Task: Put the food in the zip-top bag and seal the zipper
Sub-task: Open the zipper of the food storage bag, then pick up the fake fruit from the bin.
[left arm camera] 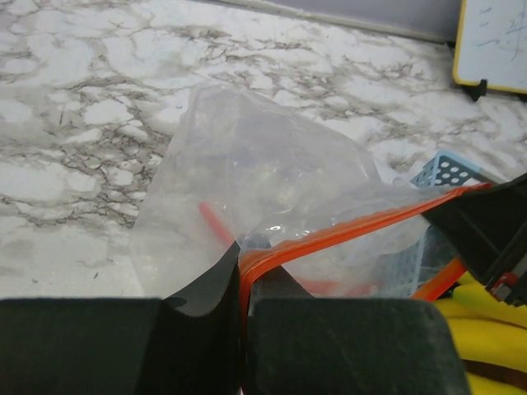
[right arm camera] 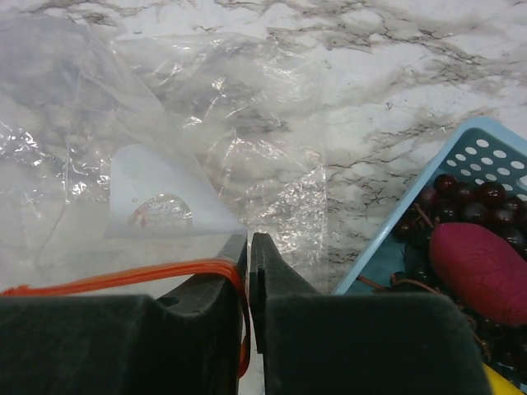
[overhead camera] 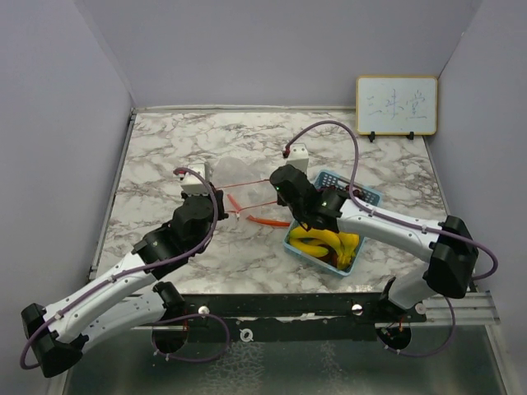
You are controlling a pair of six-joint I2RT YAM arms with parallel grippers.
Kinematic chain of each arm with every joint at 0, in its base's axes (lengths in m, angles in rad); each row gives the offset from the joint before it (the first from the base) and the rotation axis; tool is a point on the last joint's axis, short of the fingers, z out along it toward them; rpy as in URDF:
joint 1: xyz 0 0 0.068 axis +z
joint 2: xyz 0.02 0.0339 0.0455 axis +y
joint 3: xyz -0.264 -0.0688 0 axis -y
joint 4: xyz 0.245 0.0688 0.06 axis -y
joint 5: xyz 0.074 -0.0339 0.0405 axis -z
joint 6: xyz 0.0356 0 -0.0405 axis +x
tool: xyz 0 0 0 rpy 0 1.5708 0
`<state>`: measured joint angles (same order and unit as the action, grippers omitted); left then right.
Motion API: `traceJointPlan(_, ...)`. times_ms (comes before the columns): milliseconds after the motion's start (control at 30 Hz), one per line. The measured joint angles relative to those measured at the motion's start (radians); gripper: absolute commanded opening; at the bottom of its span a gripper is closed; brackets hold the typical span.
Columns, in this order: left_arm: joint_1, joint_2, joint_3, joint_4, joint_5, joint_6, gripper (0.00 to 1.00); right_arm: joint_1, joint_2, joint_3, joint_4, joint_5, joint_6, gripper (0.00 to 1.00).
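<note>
Now: L gripper [left arm camera: 241,262] clamped tight on orange zipper [left arm camera: 346,229] at one end of clear bag [left arm camera: 247,156]. R gripper [right arm camera: 249,247] pinched on same zipper, other end; strip runs betw. the two. Bag body over marble table [overhead camera: 165,156]. Bananas [overhead camera: 328,241], grapes [right arm camera: 465,191], magenta piece [right arm camera: 482,267] all in blue basket [right arm camera: 486,136], just beside bag, under R arm.

The fingers [left arm camera: 206,288] of the left gripper [left arm camera: 244,265] pinch the orange zipper [left arm camera: 354,229] of the clear bag [left arm camera: 247,156] above the marble worktop [left arm camera: 74,123], with the blue basket [left arm camera: 449,170] and bananas [left arm camera: 486,333] at right.
</note>
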<state>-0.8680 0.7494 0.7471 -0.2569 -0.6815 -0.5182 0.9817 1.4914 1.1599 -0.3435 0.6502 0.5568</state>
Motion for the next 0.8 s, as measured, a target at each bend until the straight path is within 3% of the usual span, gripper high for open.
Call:
traceJointPlan(133, 0.003, 0.032, -0.054, 0.005, -0.019, 0.005, 0.00, -0.012, 0.035, 0.018, -0.016, -0.006, -0.035, 0.34)
traceJointPlan(300, 0.005, 0.129, -0.111, 0.055, -0.049, 0.005, 0.00, -0.029, -0.019, -0.060, 0.061, -0.167, -0.135, 0.83)
traceJointPlan(567, 0.009, 0.257, -0.113, 0.134, -0.049, 0.016, 0.00, -0.032, -0.234, -0.087, 0.076, -0.328, -0.203, 0.85)
traceJointPlan(700, 0.009, 0.285, -0.100, 0.169, -0.048, 0.029, 0.00, -0.032, -0.334, -0.079, -0.039, -0.313, -0.164, 0.85)
traceJointPlan(733, 0.009, 0.291, -0.099, 0.180, -0.048, 0.035, 0.00, -0.032, -0.352, -0.076, -0.090, -0.300, -0.145, 0.96)
traceJointPlan(800, 0.009, 0.301, -0.098, 0.192, -0.047, 0.042, 0.00, -0.032, -0.383, -0.070, -0.205, -0.264, -0.083, 1.00)
